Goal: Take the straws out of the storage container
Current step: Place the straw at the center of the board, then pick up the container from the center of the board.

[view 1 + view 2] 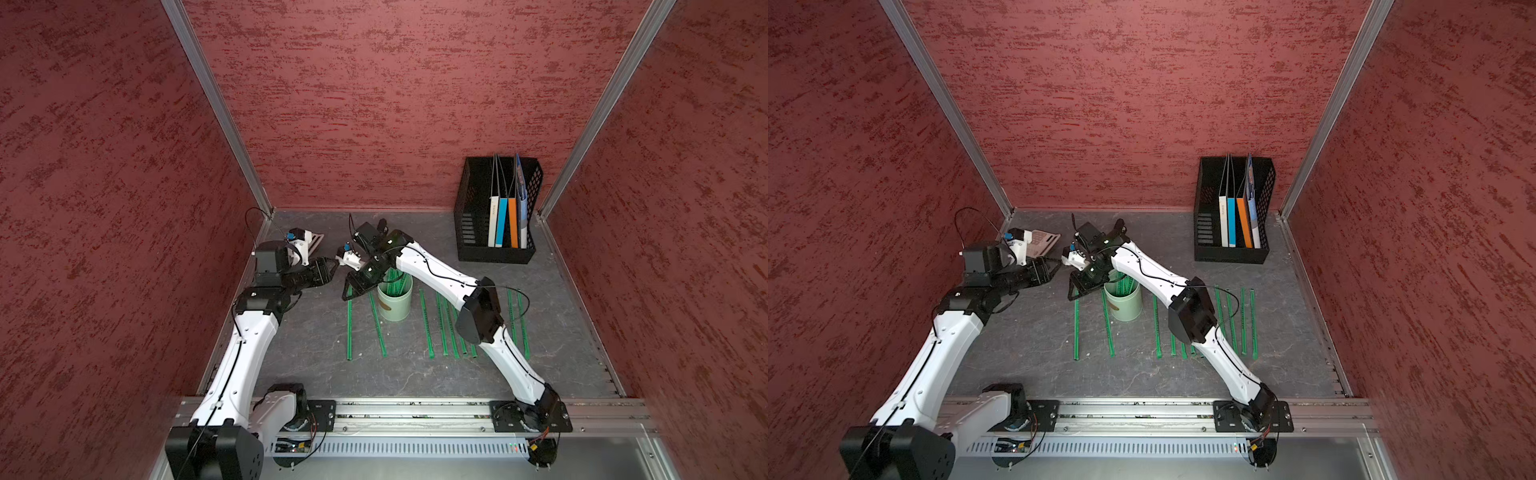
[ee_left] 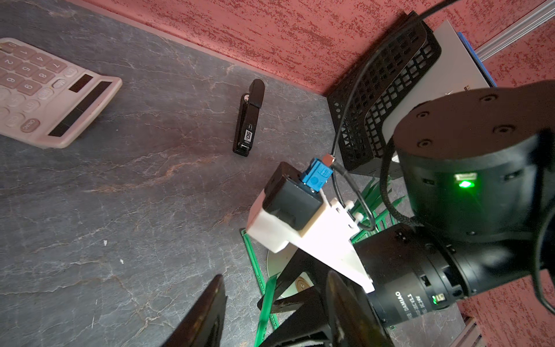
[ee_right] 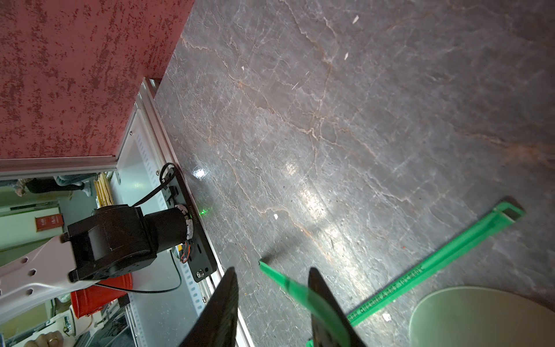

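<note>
The straws [image 1: 349,328] lay flat on the table [image 1: 311,374] in loose parallel rows. Their long axes ran from the front rail toward the back wall. Two lay on the left arm's side of the storage container [image 1: 397,309], and several more lay on the other side, partly hidden under the right arm. A few more straws stood tilted inside the upright container, with their tops leaning out over its rim toward the back wall.

The right gripper [image 3: 271,269] hung just beside the container, on the left arm's side. Its jaws stood clearly apart and clamped nothing. A single straw [image 3: 282,278] slanted across one finger [image 3: 322,300] and touched that finger only. It seemed to sit a little above the table, though the wrist view did not settle that. Another straw lay flat near the container's wall.

The left gripper [image 2: 276,275] was near the right one and pointed toward it. Its jaws were about half parted and held nothing.

A black mesh file rack [image 1: 494,245] stood at the back. A calculator [image 2: 45,96] and a stapler [image 2: 249,120] lay near the back wall.
</note>
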